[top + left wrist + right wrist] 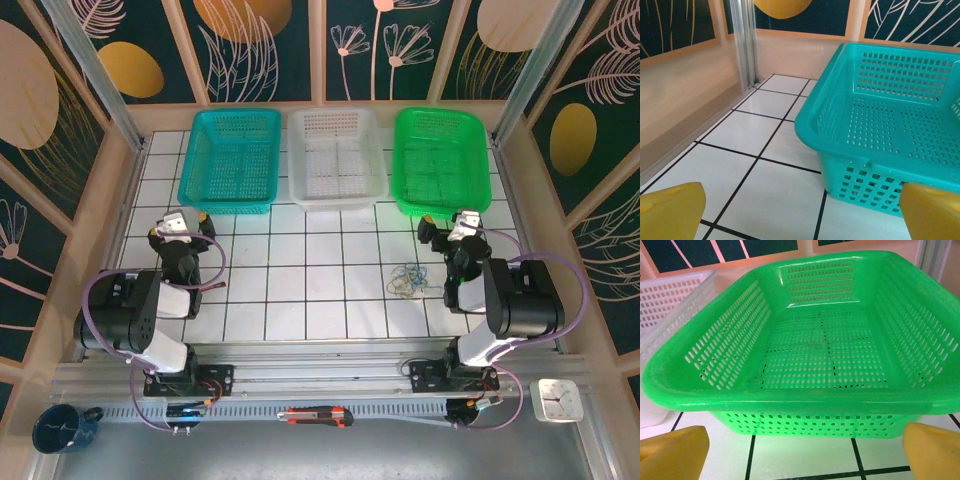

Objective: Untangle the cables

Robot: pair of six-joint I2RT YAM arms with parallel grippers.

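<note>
The cables (408, 280) lie in a small tangle of blue, whitish and dark loops on the white tiles, just left of my right arm. My right gripper (463, 220) sits right of and slightly beyond the tangle, apart from it, facing the green basket (440, 160). In the right wrist view its yellow fingertips (672, 452) stand wide apart with nothing between them, the right gripper (802, 460) open before the green basket (805, 405). My left gripper (181, 220) rests near the teal basket (232, 160). The left gripper (800, 220) is open over bare tile, its fingertips (670, 210) empty.
A white basket (335, 155) stands between the teal basket (880, 125) and the green one along the far edge. Metal frame posts (742, 40) mark the corners. On the near ledge lie a dark mug (62, 428), a utility knife (315, 416) and a small clock (558, 400).
</note>
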